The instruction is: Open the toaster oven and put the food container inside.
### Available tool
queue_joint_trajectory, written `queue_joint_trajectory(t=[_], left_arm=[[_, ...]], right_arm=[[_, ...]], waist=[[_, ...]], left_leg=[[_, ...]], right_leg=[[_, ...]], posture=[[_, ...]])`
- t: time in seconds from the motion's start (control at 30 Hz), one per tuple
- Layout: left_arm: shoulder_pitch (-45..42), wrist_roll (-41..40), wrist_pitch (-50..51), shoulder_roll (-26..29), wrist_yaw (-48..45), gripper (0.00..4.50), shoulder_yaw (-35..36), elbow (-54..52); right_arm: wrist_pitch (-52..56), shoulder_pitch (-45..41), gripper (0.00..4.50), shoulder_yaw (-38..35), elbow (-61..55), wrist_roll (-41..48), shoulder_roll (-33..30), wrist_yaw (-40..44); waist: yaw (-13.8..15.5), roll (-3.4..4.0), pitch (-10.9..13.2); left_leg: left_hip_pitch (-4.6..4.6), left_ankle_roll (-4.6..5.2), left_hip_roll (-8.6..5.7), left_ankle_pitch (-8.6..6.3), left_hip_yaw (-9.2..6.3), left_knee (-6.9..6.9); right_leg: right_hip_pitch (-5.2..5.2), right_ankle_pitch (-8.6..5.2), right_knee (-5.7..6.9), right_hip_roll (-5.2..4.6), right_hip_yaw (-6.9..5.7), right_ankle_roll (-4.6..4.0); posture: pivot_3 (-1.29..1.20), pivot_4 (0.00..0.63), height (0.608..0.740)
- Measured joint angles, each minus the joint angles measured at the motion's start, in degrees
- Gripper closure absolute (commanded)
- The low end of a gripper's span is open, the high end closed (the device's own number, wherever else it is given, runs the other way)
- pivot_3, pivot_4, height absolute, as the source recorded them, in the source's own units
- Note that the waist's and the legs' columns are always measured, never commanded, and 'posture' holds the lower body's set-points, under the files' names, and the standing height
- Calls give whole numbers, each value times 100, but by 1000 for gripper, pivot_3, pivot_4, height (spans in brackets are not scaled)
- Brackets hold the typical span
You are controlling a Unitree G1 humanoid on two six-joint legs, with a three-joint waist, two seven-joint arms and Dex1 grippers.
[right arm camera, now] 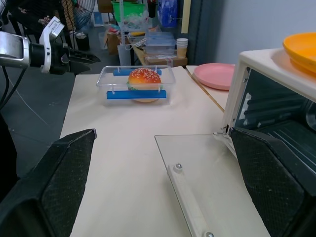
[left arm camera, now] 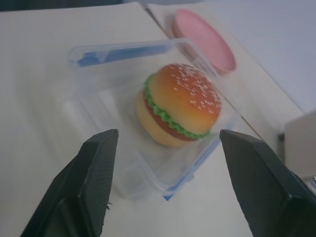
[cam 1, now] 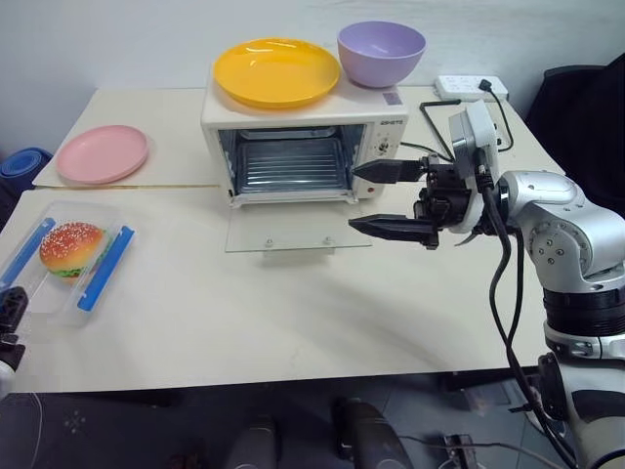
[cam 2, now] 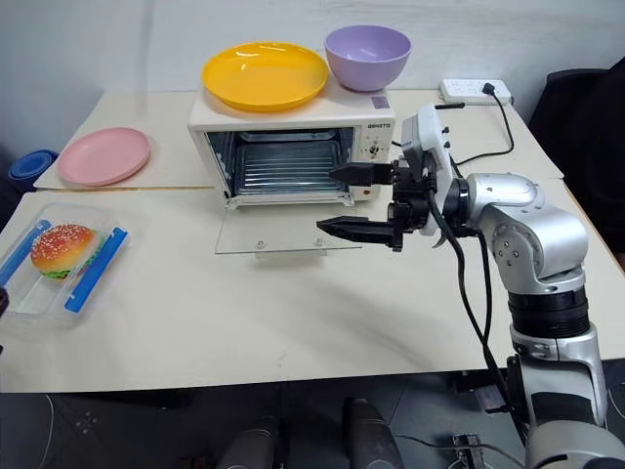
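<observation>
The cream-white toaster oven (cam 1: 293, 147) stands at the back of the table with its glass door (cam 1: 293, 233) folded down flat and its wire rack showing. The food container (cam 1: 68, 259), a clear box with blue clips and a toy hamburger (cam 1: 70, 247) inside, rests on the table at the far left. My left gripper (left arm camera: 168, 133) is open just short of the container, which lies ahead between the two fingers, untouched. My right gripper (cam 1: 352, 197) is open and empty, pointing left above the door's right edge in front of the oven's knobs.
A yellow plate (cam 1: 276, 71) and a purple bowl (cam 1: 381, 52) sit on top of the oven. A pink plate (cam 1: 103, 153) lies at the back left. A power strip (cam 1: 472, 86) with a black cable is at the back right, near a black chair (cam 1: 586, 107).
</observation>
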Motion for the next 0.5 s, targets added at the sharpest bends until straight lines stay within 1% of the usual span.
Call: queue_joint_trajectory(t=[0.1, 0.17, 0.23, 0.37, 0.43, 0.5], left_arm=[[9, -432, -290, 451, 649, 1013, -306, 278], [-26, -624, -484, 620, 1000, 1013, -474, 405], [-66, -751, -693, 700, 1327, 1013, -608, 579], [-106, -823, -953, 851, 1682, 1013, -798, 833], [-276, -825, -1073, 895, 1871, 1013, -940, 1003], [-622, -742, -1160, 1004, 2045, 1013, -1223, 1389]], right_arm=[[80, 10, 0, -1, -145, 78, -14, -17], [140, 22, 0, -4, -270, 162, -46, -33], [178, 25, 0, -10, -365, 213, -67, -53], [278, 44, 0, -63, -514, 305, -117, -138], [350, 71, 0, -126, -602, 367, -139, -204], [425, 139, 0, -231, -718, 446, -166, -308]], waist=[[-3, 0, 0], [-4, 0, 0], [-10, 0, 0], [-1, 0, 0], [3, 0, 0], [31, 0, 0]], left_leg=[[0, -1, 0, 0, 0, -3], [0, -1, 0, 0, 1, -3], [0, -1, 0, 0, 2, -5], [-1, -3, 0, -1, 1, -8], [0, -3, 0, -1, 2, -10], [0, -4, -1, 1, -1, -10]], right_leg=[[-1, -2, -1, 0, -2, -4], [-1, -3, -1, 0, -2, -6], [-1, -3, -3, 0, -1, -6], [-1, -8, -8, 0, -4, -15], [-1, -9, -9, 0, -5, -16], [1, -9, -9, 0, -11, -17]], posture=[[0, 150, 740], [0, 150, 740], [0, 150, 740], [0, 150, 740], [0, 150, 740], [0, 150, 740]])
